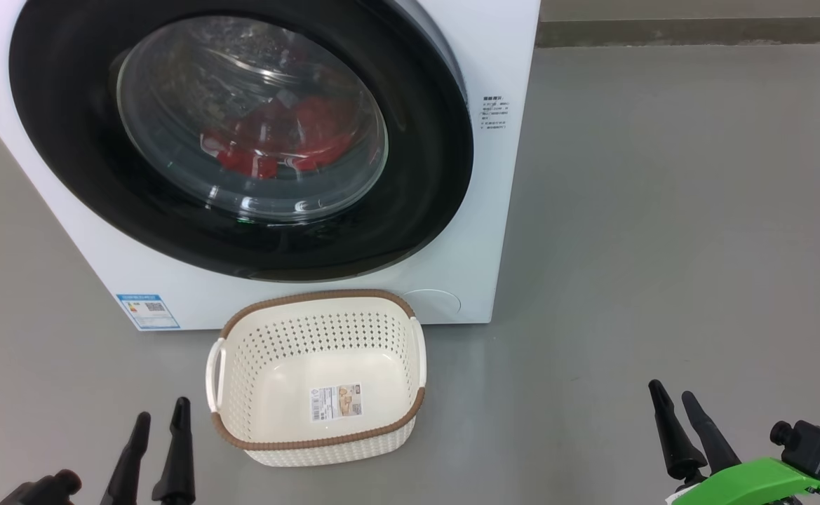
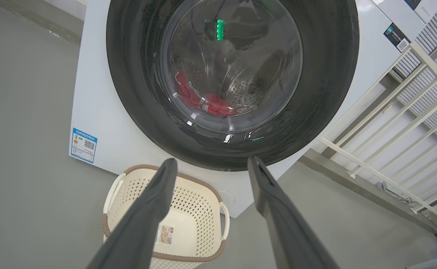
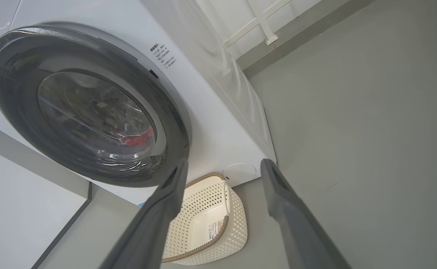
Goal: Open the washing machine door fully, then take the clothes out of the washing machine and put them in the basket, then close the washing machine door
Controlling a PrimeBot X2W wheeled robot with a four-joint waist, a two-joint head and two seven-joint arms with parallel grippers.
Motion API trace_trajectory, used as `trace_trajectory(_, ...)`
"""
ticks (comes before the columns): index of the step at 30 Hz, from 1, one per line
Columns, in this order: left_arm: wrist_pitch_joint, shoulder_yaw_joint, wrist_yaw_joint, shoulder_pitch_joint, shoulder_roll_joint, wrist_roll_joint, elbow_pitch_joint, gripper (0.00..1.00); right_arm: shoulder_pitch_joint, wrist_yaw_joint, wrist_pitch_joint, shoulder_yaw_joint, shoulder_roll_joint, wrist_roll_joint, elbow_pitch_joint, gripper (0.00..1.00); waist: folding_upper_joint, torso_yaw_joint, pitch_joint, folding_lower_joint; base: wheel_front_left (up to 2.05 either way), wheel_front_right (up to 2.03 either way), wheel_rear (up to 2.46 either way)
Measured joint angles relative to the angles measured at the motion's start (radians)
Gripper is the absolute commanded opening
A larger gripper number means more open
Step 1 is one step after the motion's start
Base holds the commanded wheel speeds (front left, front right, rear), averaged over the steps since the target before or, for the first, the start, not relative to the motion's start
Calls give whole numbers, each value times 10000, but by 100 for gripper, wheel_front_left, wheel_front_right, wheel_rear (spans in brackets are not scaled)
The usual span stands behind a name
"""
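The clothes [image 1: 280, 137], a bunch of bright red fabric, lie low in the steel drum [image 2: 248, 87] behind the clear glass of the washing machine door [image 1: 66, 140], whose wide black rim sits shut against the front of the white washing machine [image 1: 501, 231]. The cream perforated basket [image 1: 318, 300] stands on the grey floor [image 1: 662, 210] just in front of the machine, below the door, and holds just the paper label [image 1: 336, 401] stuck on its bottom.

The left gripper [image 1: 163, 408] is near the basket's left handle and the right gripper [image 1: 670, 389] is well off to its right. Both have their fingers spread and grasp nothing.

The head view gives the blue label sticker [image 1: 147, 311] at the machine's lower left corner. The left wrist view brings out the drum's punched holes and a white railing [image 2: 382, 123] beside the machine. The right wrist view looks along the machine's side panel and shows a round cap [image 3: 239, 172] at the lower front corner, just above the basket's rim.
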Motion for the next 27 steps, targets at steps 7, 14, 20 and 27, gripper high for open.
trace_trajectory(7,-186,-113,0,26,58,796,-132,100,105,0,-201,169,-113,-729,-59,100,0,-12,1,0,0,0,0)
trace_trajectory(14,-380,-255,0,221,169,1605,-209,100,212,0,-403,249,-245,-1436,-128,100,0,-26,2,0,0,0,0)
trace_trajectory(20,-560,-383,-4,244,238,2291,-322,100,213,0,-568,278,-355,-2044,-209,100,0,-30,8,0,0,0,0)
trace_trajectory(27,-736,-479,-10,396,311,3033,-439,100,246,0,-740,228,-420,-2734,-326,100,0,-39,9,0,0,0,0)
